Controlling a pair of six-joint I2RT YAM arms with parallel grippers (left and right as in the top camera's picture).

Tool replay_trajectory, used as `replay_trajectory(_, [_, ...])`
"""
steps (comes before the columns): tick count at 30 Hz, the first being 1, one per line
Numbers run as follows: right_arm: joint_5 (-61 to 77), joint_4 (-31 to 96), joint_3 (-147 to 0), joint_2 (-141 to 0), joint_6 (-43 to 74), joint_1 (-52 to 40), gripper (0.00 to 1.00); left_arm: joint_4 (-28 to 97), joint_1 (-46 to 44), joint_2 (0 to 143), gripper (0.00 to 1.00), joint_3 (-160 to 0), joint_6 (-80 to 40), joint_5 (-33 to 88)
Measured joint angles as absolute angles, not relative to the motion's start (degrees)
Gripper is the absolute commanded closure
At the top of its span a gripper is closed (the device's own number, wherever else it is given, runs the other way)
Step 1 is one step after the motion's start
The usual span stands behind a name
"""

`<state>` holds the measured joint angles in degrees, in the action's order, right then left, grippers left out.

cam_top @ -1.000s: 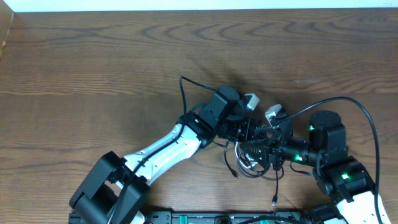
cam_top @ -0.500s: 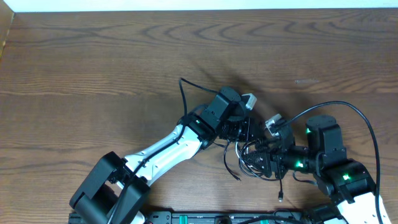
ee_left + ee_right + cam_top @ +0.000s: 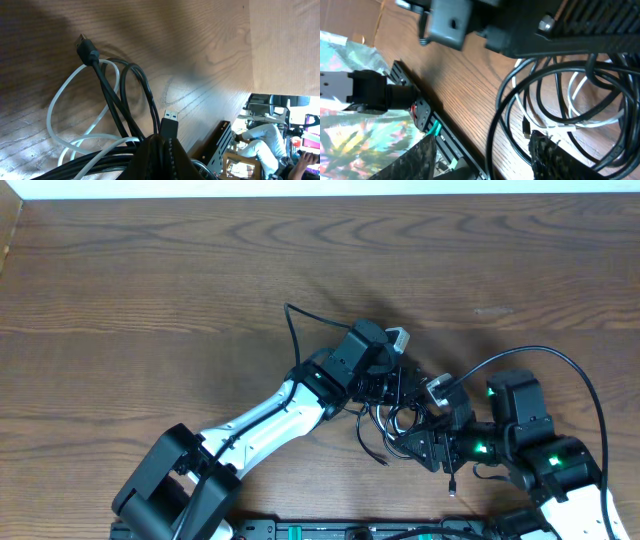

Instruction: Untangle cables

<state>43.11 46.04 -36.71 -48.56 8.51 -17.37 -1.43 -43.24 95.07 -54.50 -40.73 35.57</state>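
The cables [image 3: 392,423] lie in a knotted heap of black loops with one white cord between my two grippers. My left gripper [image 3: 388,386] is shut on the bundle. In the left wrist view its closed tips [image 3: 162,146] pinch black cords [image 3: 107,95] beside a white loop [image 3: 54,106] and a metal-tipped USB plug [image 3: 170,122]. My right gripper [image 3: 420,436] is open just right of the heap. In the right wrist view, a black loop [image 3: 493,135] runs between the fingers of that gripper [image 3: 485,161], untouched. One black tail [image 3: 291,330] trails toward the front edge.
A loose plug end [image 3: 452,485] dangles near the table's front edge, above the black mounting rail [image 3: 350,530]. The right arm's own thick black wire [image 3: 575,370] arcs over its wrist. The table's far edge [image 3: 320,196] runs along the top.
My right gripper has shifted toward the front edge, pivoting into the heap, with its jaws slightly narrower. The dangling plug end rose a little. The left arm has hardly moved.
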Motion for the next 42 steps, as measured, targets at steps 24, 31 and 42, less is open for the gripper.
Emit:
replay_trajectory(24, [48.9, 28.5, -36.7, -56.3, 13.7, -22.1, 0.99, -1.4, -43.2, 95.1, 0.93, -54.5, -40.8, 35.4])
replay_trajectory(31, [57.4, 27.8, -36.7, -56.3, 13.3, -22.1, 0.82, -1.4, -43.3, 95.1, 0.92, -54.5, -40.9, 35.4])
replay_trajectory(42, [47.8, 33.8, -36.7, -56.3, 12.4, -22.2, 0.55, -0.3, -43.3, 95.1, 0.91, -54.5, -40.9, 34.7])
